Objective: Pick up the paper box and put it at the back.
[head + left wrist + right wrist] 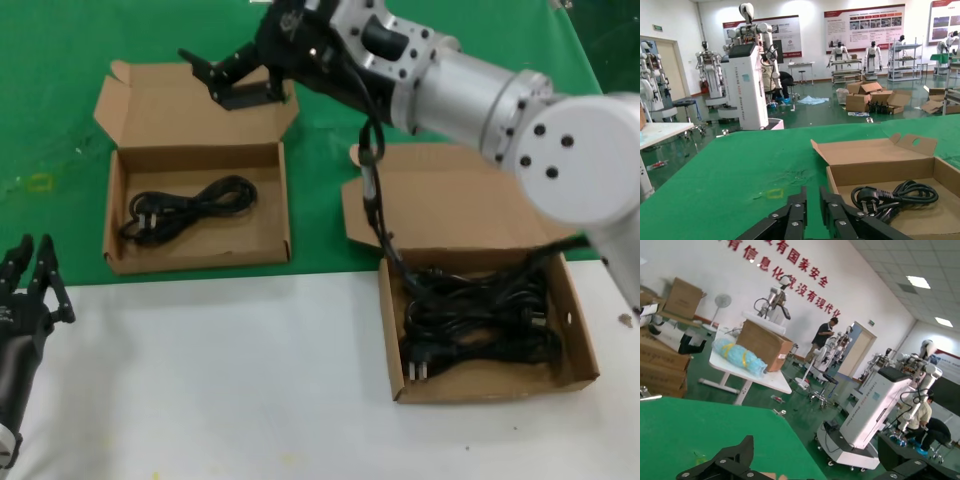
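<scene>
A cardboard box (200,258) with its lid (165,100) folded back lies at the back left on the green cloth. It holds one black power cable (190,208). My right gripper (218,80) reaches across to it and hovers high above the lid, open and empty. In the right wrist view the right gripper (827,456) has its jaws spread wide, with a sliver of cardboard (767,475) below. My left gripper (35,246) is parked at the front left, its fingers nearly together and empty. The left wrist view shows the left gripper (813,193) pointing past the left side of the box (880,172) and cable (895,195).
A second open cardboard box (500,386) with several black cables (480,320) lies at the front right, across the edge between the green cloth (60,60) and the white tabletop (220,380). My right arm (470,80) passes above its lid.
</scene>
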Robot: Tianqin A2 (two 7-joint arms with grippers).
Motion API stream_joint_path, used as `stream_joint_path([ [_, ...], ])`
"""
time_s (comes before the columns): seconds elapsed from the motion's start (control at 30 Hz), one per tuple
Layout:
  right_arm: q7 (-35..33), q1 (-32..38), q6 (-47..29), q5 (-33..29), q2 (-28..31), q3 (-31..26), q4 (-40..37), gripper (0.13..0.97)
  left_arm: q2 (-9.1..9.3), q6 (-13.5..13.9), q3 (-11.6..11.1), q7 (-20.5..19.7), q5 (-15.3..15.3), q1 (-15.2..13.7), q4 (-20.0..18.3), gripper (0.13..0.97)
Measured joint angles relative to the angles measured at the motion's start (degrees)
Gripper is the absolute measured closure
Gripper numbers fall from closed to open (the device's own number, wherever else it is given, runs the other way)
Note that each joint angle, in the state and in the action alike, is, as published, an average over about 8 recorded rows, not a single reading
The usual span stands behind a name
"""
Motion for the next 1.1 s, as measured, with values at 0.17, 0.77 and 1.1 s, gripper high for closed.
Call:
stream_joint_path([
  [0.17,-1.8,-3.4,2.1,2.5,-0.1,1.8,0.3,0.234,0.0,0.0,0.0,0.0,0.0,0.0,0.0,0.879],
  [0.77,-8.7,-16.4,10.2,11.7,-0.3,8.6,1.5,0.132,0.0,0.0,0.0,0.0,0.0,0.0,0.0,0.617],
  [1.1,-12.5,-23.7,14.8,17.0,-0.4,12.5,2.2,0.129,0.0,0.0,0.0,0.0,0.0,0.0,0.0,0.386],
])
